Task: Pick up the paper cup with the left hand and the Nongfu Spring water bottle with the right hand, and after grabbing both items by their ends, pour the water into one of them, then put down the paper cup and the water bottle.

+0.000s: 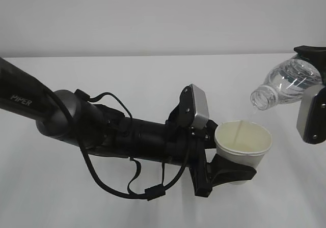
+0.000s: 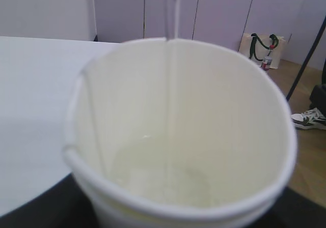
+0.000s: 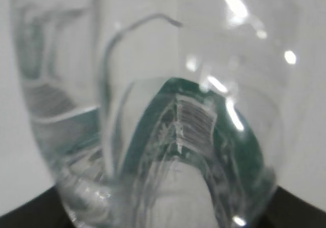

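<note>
Pouring was under way. Nearest, the left hand [image 1: 224,174] gripped the paper cup [image 1: 243,144] low on its body, at roughly 4 o'clock in the exterior view, held upright. Farther back, at 2 o'clock, the right hand [image 1: 311,103] clamped the Nongfu Spring water bottle [image 1: 285,85] by its base end, neck tilted down toward the cup. A thin stream of water [image 1: 238,131] fell inside the rim. Judgement: hold the tilt shallow and steady, mouth over the cup's centre. The bottle's base and right fingers were cut off at the edge; the cup's fill level was hard to judge.

Exterior looks down aslant; wrist cameras sit close on cup [image 2: 178,151], bottle [image 3: 168,136].
</note>
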{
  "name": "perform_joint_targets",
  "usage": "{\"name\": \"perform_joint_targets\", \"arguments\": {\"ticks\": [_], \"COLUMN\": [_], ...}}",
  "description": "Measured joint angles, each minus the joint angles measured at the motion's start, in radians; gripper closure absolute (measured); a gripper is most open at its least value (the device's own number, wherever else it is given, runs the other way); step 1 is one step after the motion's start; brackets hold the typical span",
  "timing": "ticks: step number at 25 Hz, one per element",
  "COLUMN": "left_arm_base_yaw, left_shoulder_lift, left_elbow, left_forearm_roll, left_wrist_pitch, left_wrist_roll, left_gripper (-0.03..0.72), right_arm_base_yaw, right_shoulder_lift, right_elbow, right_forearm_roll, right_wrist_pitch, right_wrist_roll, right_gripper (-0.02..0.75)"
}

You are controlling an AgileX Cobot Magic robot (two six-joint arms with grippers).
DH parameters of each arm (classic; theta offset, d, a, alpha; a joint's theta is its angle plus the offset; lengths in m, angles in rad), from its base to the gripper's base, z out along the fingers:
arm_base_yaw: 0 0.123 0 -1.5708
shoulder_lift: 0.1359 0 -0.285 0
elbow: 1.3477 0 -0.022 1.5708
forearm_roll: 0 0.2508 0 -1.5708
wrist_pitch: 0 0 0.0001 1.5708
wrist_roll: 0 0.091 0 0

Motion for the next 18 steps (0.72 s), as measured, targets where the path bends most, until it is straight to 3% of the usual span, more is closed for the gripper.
{"name": "perform_joint_targets", "arguments": {"ticks": [18], "left_arm_base_yaw": [0.000], "left_shoulder_lift": [0.000], "left_elbow": [0.000], "left_forearm_roll": [0.000], "left_wrist_pitch": [0.000], "left_wrist_roll": [0.000], "left_gripper": [0.225], "right_arm_base_yaw": [0.000], "right_shoulder_lift": [0.000], "right_elbow": [0.000], "right_forearm_roll": [0.000], "right_wrist_pitch": [-0.008], "right_wrist_roll": [-0.014], "right_gripper": [0.302]}}
